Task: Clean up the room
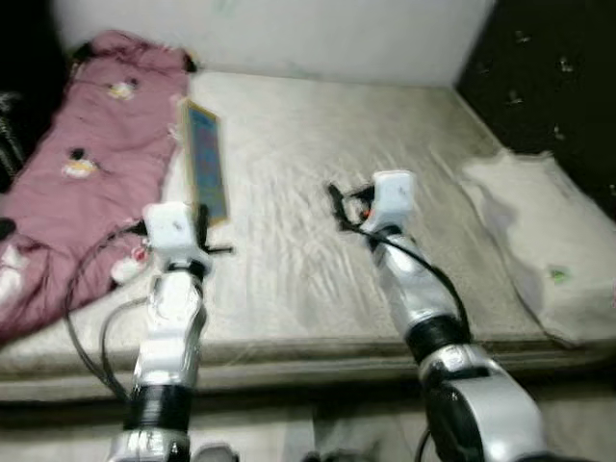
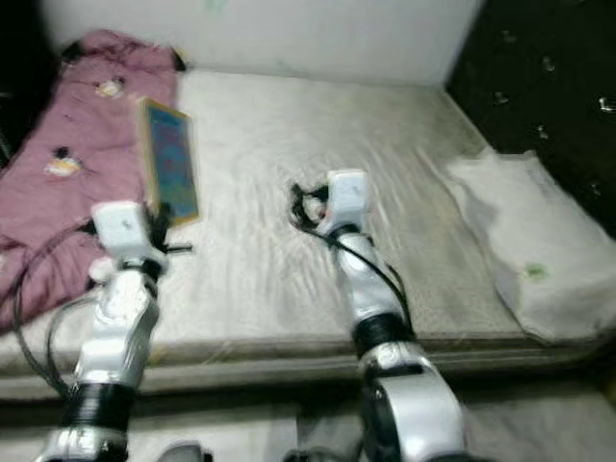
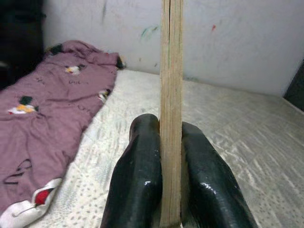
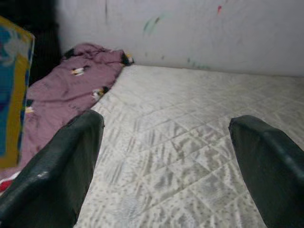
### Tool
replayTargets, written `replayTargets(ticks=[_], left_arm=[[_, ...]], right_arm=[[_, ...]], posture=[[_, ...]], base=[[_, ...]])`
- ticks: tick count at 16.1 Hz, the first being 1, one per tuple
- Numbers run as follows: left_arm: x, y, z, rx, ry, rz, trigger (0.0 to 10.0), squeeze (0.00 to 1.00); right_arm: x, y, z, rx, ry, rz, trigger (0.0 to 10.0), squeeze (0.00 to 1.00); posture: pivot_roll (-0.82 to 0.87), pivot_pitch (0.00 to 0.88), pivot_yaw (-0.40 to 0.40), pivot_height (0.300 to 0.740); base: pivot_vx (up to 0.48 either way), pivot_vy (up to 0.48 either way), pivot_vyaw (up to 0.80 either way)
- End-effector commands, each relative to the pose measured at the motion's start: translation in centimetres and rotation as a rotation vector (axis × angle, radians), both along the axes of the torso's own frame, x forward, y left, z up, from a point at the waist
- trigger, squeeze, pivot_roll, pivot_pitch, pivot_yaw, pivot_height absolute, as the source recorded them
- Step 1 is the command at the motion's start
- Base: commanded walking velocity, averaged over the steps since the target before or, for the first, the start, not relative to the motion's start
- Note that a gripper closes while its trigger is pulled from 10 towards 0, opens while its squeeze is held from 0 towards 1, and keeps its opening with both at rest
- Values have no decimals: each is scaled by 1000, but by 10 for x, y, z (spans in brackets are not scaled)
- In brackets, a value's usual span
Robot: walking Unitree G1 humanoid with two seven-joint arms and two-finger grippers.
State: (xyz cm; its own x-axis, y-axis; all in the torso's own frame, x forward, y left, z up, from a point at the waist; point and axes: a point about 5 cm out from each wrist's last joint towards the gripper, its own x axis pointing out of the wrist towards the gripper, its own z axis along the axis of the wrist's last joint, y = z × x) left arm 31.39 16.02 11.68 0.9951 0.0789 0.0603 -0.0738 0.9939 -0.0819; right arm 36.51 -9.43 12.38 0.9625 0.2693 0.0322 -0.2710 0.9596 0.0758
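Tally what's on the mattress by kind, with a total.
Blanket, pink: 1
Pillow, white: 1
Board, held upright in the left claw: 1
Total: 3

Counting one mattress (image 1: 318, 221), lying bare and quilted against one pale wall (image 1: 289, 34). Counting one pink blanket (image 1: 82, 183), spreading along the mattress's left side. Counting one flat board (image 1: 205, 162) with a blue picture face, held on edge just beside the blanket. Counting one white pillow (image 1: 544, 245), resting at the mattress's right edge. Counting two silver arms, each ending in one gripper: the left gripper (image 3: 171, 161) pinching the board between two black fingers (image 3: 137, 180), the right gripper (image 4: 166, 156) hovering over the mattress with two fingers (image 4: 61, 175) spread wide.
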Motion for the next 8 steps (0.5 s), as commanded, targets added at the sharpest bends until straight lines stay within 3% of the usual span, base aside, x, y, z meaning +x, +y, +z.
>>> replayTargets(ticks=[1,4,7,8], left_arm=[[3,0,13,-13,-69,6,10000,0],[3,-2,14,-11,-75,-5,10000,0],[3,-1,14,-22,-75,-4,10000,0],[3,-2,13,-23,-74,-4,10000,0]], right_arm=[[3,-2,7,-11,-24,-1,10000,0],[2,-1,8,-23,-36,9,10000,0],[3,-1,7,-26,-37,9,10000,0],[3,-1,7,-25,-33,8,10000,0]], posture=[[98,0,-73,740],[97,0,-73,740],[97,0,-73,740],[98,0,-74,740]], base=[[0,0,0],[0,0,0],[0,0,767],[0,0,0]])
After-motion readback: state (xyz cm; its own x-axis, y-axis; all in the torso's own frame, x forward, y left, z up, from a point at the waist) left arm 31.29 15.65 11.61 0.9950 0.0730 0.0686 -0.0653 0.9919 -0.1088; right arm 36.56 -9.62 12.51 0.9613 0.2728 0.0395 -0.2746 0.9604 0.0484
